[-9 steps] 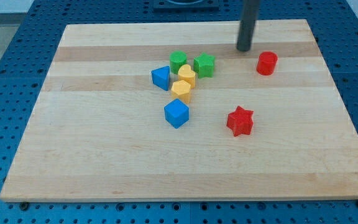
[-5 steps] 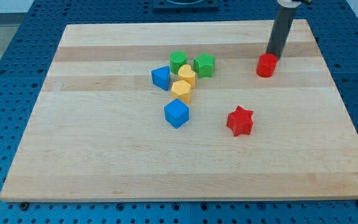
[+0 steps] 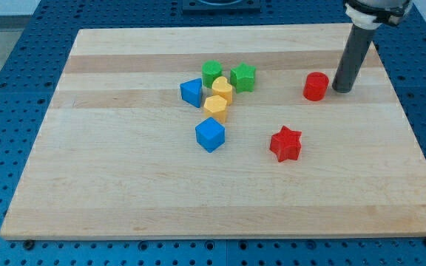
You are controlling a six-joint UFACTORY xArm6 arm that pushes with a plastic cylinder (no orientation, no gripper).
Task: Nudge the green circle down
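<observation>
The green circle (image 3: 211, 72) sits in a cluster at the board's upper middle, touching a yellow heart (image 3: 222, 89) below it, with a green star (image 3: 243, 77) to its right. My tip (image 3: 342, 89) rests on the board far to the right of the green circle, just right of a red cylinder (image 3: 315, 86).
A blue triangular block (image 3: 191, 91) lies left of the yellow heart. A yellow hexagon block (image 3: 215, 108) sits below the heart, a blue cube (image 3: 210, 134) below that. A red star (image 3: 285, 143) lies lower right. The wooden board (image 3: 124, 185) rests on a blue pegboard table.
My tip has moved right and toward the camera, from behind the red cylinder to its right side. The red cylinder has shifted slightly toward the camera and left. The other blocks have not moved.
</observation>
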